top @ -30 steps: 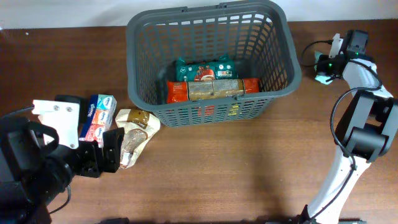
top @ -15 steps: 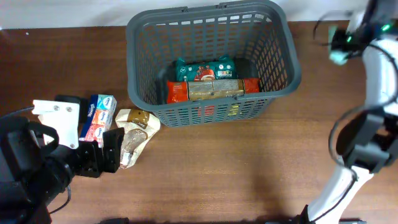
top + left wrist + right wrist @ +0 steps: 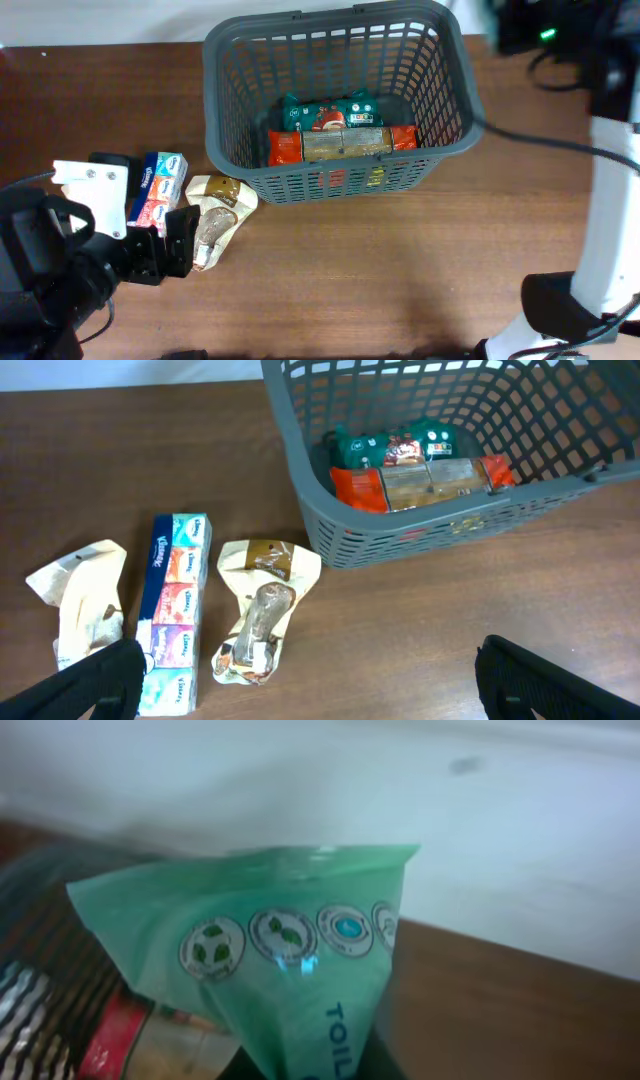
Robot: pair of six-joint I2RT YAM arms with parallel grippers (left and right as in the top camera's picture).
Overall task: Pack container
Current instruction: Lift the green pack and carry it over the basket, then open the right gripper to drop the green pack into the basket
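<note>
The container [image 3: 300, 185], a dark grey slotted basket, stands at the table's far middle and also shows in the left wrist view [image 3: 420, 535]. A green packet [image 3: 325, 110] and a red-orange packet [image 3: 340, 145] lie inside it. My right gripper [image 3: 520, 30] is a raised blur beyond the basket's far right corner. It is shut on a green pouch [image 3: 290, 960] that fills the right wrist view. My left gripper [image 3: 160, 250] [image 3: 320, 695] hangs wide open at the lower left, holding nothing, above the loose packets.
On the table left of the basket lie a tissue multipack [image 3: 158, 190] [image 3: 175, 610] and a beige snack packet [image 3: 215, 215] [image 3: 260, 610]. A crumpled cream packet [image 3: 80, 600] lies further left. The right arm's white link [image 3: 610, 200] rises along the right edge.
The right arm has lifted off the table's right side and swung up and left toward the basket's far right corner, carrying the green pouch. The left arm has not moved.
</note>
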